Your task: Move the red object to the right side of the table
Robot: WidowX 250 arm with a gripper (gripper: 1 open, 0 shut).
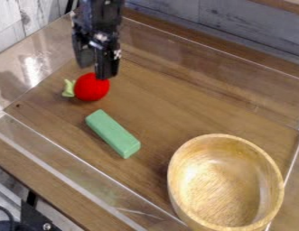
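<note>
- In the camera view, the table is seen as a brown wood-grain top, and low clear walls are set along its edges.
- The red object is found on the left part of the table, resting on the wood. A small yellow-green tip is seen on its left side.
- The gripper is pointed almost straight down, just above the red object. Its jaws are spread wide and nothing is held between them.
- The dark fingertips are seen just over the top of the red object. Whether they touch it cannot be told from this view.
- A green block is laid flat on the table, below and a little to the right of the red object in the picture. It is near the red object but apart from it.
- A round wooden bowl is placed at the lower right corner, well apart from the red object and from the gripper. Its inside is shown without any thing in it.
</note>
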